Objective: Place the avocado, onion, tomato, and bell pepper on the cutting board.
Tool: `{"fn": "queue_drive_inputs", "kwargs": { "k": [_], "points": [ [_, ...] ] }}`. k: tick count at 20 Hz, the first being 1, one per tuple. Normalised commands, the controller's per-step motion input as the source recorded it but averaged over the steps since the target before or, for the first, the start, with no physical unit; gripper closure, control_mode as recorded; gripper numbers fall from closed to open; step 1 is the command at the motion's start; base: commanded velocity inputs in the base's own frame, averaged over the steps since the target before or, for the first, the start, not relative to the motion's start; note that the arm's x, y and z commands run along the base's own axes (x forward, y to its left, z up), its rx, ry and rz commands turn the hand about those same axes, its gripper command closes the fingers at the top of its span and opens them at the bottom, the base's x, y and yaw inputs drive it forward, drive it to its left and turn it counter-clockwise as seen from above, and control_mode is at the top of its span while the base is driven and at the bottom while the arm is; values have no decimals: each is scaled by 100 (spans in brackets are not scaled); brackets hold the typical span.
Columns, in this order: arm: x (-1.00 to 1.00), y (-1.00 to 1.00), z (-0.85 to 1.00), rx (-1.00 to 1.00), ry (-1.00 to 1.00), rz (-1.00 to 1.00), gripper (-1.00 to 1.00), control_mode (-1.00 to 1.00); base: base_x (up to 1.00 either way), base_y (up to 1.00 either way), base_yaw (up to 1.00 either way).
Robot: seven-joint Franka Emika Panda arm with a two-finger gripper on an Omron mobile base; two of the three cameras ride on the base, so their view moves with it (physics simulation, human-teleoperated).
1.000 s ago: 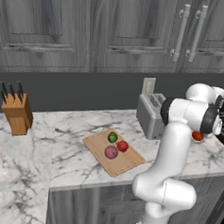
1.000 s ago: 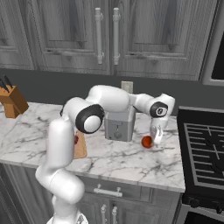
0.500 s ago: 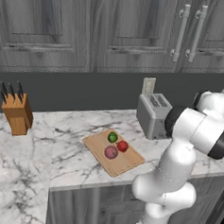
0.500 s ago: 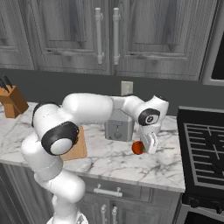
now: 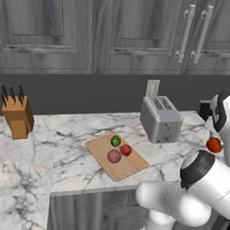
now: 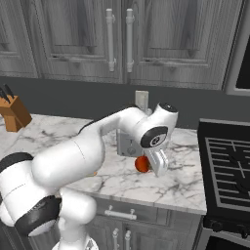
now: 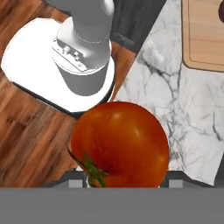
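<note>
**Tomato in hand, board off past the toaster**

Since a second ago the arm has swung its elbow forward, and the gripper has carried the tomato from near the stove toward the toaster.

Left base view: the cutting board point(image 5: 117, 156) lies left of the toaster point(image 5: 160, 118), bearing the avocado point(image 5: 116, 141), the onion point(image 5: 114, 156) and a small red ball. The tomato point(image 5: 213, 144) hangs right of the toaster, so the carry runs leftward across it.

Right base view: the gripper point(image 6: 157, 162) holds the tomato point(image 6: 142, 164) in front of the toaster point(image 6: 128, 144).

Hand view: the tomato point(image 7: 119, 144) is glossy orange-red with a green stem, clamped at the fingers; the board's corner point(image 7: 202, 39) shows beyond.
</note>
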Motion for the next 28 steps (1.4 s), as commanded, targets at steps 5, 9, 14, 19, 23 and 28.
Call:
{"fn": "queue_drive_inputs", "kwargs": {
  "k": [5,9,14,19,23,28],
  "points": [
    [-30,63,29,0,-8,13,100,-100,0,0,0],
    [-2,61,16,0,-5,12,100,-100,0,0,0],
    [0,68,9,0,-3,12,100,-100,0,0,0],
    [0,79,0,0,0,10,100,-100,0,0,0],
    [0,82,0,0,0,9,100,-100,0,0,0],
    [2,76,0,0,0,8,100,-100,0,0,0]
  ]
}}
